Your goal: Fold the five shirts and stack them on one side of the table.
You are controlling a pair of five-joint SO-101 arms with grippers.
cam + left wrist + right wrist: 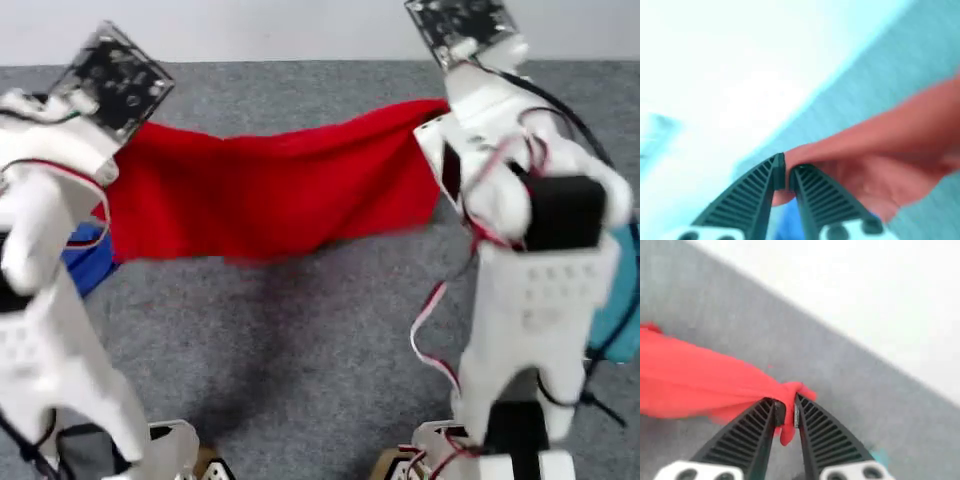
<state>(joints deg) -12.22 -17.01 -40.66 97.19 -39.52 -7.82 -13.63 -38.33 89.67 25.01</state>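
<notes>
Left gripper: jaws pressed together, pinching a bunched edge of the red shirt.
Right gripper: jaws likewise closed, nipping a small knot of the same shirt's other end.
Red shirt: stretched as a wide band between the two grippers, sagging a little in the middle, with a soft shadow on the table below it.
Left arm: at the left side of the high view, beside the shirt's left end.
Right arm: at the right side, against the shirt's right end.
Blue shirt: on the table just under the red shirt's left end, partly hidden by the left arm.
Teal shirt: at the table's right edge, behind the right arm.
Table: grey, felt-like surface, reaching back to a pale wall.
</notes>
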